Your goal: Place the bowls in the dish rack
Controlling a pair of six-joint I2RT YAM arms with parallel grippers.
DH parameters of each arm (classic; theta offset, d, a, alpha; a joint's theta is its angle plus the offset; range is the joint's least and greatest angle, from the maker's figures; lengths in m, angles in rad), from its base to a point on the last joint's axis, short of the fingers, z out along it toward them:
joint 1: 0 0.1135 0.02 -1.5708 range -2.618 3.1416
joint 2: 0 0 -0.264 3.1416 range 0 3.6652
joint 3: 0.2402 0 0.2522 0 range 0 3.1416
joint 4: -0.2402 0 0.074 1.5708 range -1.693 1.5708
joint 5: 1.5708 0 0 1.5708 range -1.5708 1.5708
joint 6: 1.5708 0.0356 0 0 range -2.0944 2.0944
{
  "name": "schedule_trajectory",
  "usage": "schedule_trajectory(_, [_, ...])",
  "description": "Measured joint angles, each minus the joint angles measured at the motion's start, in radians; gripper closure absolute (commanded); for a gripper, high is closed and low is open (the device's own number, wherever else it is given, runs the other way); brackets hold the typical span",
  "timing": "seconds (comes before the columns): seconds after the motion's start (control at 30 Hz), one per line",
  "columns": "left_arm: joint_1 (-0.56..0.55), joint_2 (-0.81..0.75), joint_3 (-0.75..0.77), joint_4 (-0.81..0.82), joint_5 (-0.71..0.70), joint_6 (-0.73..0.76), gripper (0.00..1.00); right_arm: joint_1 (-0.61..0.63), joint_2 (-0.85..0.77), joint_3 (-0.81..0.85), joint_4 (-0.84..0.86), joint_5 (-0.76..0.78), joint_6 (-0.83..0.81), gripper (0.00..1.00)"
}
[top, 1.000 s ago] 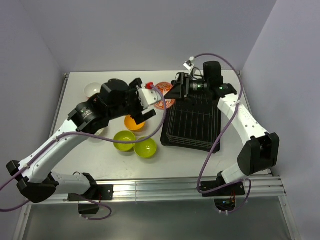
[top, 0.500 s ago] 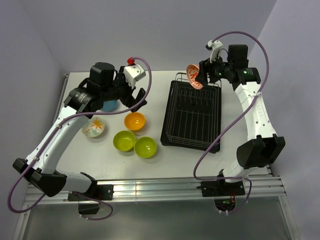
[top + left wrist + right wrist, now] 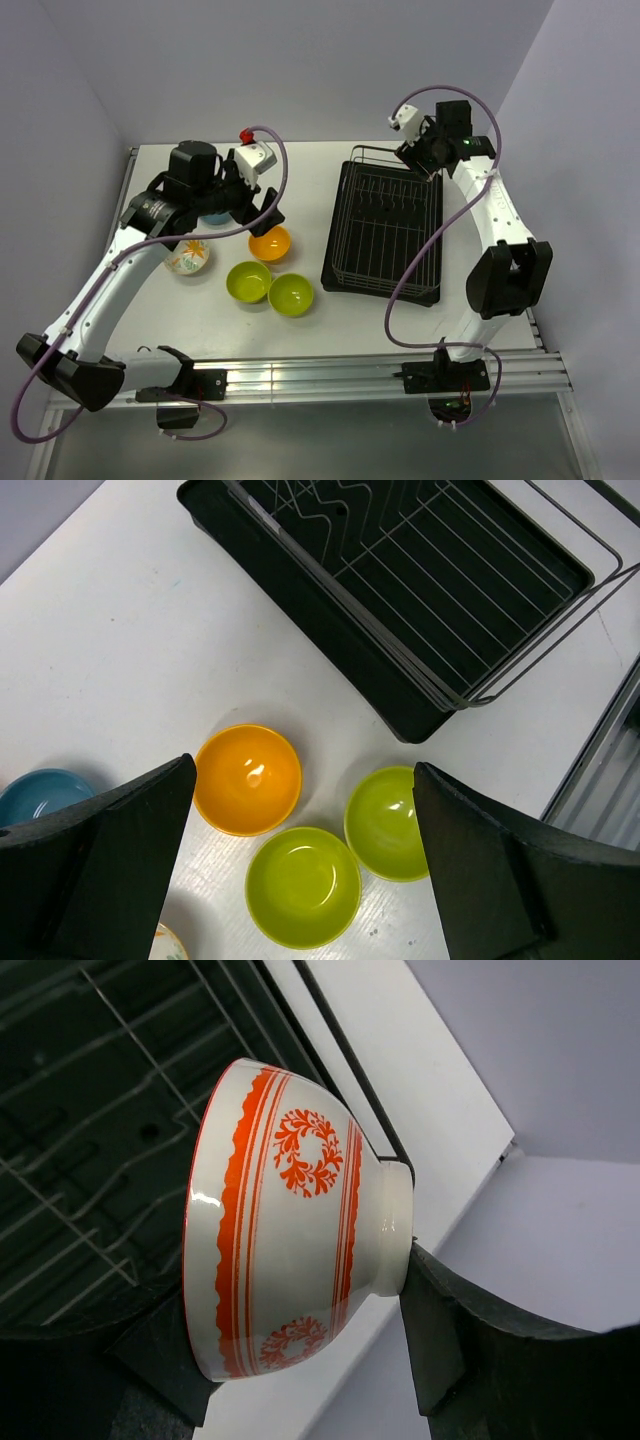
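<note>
the right tool (image 3: 417,152) is clamped on a patterned bowl (image 3: 290,1230), with one finger at its foot ring and the other across its mouth. this bowl is glossy cream-white outside, with orange-red bands, a scalloped stripe by the rim and small leafy wreaths. it is turned on its side, mouth toward the wires of the rack (image 3: 338,235), above the rack's far right corner. from overhead the tool hides it. the rack is black wire over a black tray and sits on the right of the white counter (image 3: 200,320). the left tool (image 3: 302,770) is spread wide, holding nothing, above the bowls left of the rack. there, an orange bowl (image 3: 248,779) sits upright, with a green bowl (image 3: 303,885) just beside a second green bowl (image 3: 388,823) nearer the arms. a blue bowl (image 3: 40,795) is partly under the left arm, and a speckled bowl (image 3: 187,256), cream with coloured marks, sits furthest left.
</note>
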Motion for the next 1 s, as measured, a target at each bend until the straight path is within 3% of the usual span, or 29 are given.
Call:
schedule_trajectory(0.5, [0.014, -0.045, -0.051, 0.007, 0.007, -0.002, 0.04, 0.014, 0.102, -0.079, 0.097, 0.145, -0.278, 1.00])
schedule_trajectory(0.87, [0.018, -0.049, -0.064, 0.006, 0.007, 0.000, 0.04, 0.027, 0.170, -0.101, 0.140, 0.190, -0.370, 1.00])
schedule_trajectory(1.0, [0.018, -0.049, -0.064, 0.006, 0.007, 0.000, 0.04, 0.032, 0.170, -0.118, 0.169, 0.208, -0.394, 0.96])
